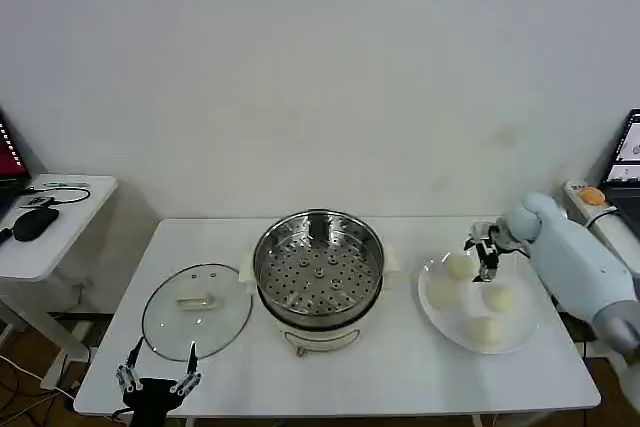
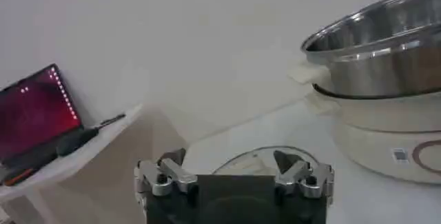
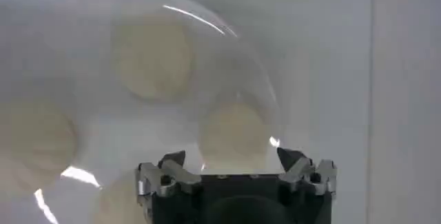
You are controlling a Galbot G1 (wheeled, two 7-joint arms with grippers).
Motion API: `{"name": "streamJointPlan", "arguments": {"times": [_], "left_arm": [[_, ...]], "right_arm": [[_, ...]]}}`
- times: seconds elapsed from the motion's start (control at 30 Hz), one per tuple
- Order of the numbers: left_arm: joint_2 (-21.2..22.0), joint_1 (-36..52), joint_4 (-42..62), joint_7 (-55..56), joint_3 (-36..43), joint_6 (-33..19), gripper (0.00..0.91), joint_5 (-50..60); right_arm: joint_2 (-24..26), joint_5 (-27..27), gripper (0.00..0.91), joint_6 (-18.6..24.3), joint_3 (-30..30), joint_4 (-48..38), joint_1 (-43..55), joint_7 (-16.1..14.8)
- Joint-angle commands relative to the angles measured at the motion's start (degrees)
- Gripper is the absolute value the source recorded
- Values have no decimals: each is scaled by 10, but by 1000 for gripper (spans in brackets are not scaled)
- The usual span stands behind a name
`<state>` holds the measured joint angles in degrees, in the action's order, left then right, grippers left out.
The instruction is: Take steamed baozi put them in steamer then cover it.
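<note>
The pale cream, smooth round steamed baozi (image 1: pixel 459 267) sit on a flat white glazed plate (image 1: pixel 432 309) at the right of the head view; I can make out four clearly there, and the right wrist view shows one of them partly cut off at its lower edge. My right pincer (image 1: pixel 487 260) hovers over the plate's far side, between two of the buns, its dark fingers spread wide and holding nothing. In the right wrist view its fingertips (image 3: pixel 173 158) frame one bun (image 3: pixel 236 132) from above.

To do this well, I judge I should centre that bun between the fingers, come straight down, and close gently: the skin looks soft and would likely dent or tear under a hard squeeze. The plate looks slick, so a glancing touch could send the bun sliding.

The round shiny stainless-steel steamer (image 1: pixel 319 267) with its perforated tray stands empty at centre frame on the white desk (image 1: pixel 400 367). The round glass lid (image 1: pixel 194 309) lies flat to its left. My left pincer (image 1: pixel 158 368) waits at the lower left, just this side of the lid, fingers apart and empty.
</note>
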<state>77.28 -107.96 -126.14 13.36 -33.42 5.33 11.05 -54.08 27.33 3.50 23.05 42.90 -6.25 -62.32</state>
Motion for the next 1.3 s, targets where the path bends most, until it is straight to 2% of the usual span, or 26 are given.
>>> {"name": "streamJointPlan", "arguments": {"times": [0.03, 0.27, 0.33, 0.6, 0.77, 0.97, 1.1, 1.3], "left_arm": [[0, -2, 0, 1, 0, -1, 907, 1], [1, -3, 0, 3, 1, -4, 907, 1], [2, -4, 0, 4, 1, -5, 907, 2], [2, -8, -3, 7, 0, -8, 907, 2], [2, -9, -4, 8, 0, -7, 907, 3], [-1, -8, 2, 10, 2, -8, 907, 2], [-4, -6, 2, 10, 2, -9, 907, 2], [-4, -8, -1, 11, 0, -8, 907, 1]], "right_arm": [[-21, 14, 856, 5, 14, -32, 13, -1], [-26, 19, 685, 7, 12, -37, 14, 7], [-26, 21, 574, 6, 11, -37, 13, 9], [-21, 23, 574, 9, 5, -31, 10, 14], [9, 19, 584, 14, 9, 3, 24, 14], [68, -57, 584, 6, 77, 101, 88, 9], [107, -139, 584, 5, 173, 179, 178, 13], [103, -207, 574, 2, 263, 249, 286, 13]]}}
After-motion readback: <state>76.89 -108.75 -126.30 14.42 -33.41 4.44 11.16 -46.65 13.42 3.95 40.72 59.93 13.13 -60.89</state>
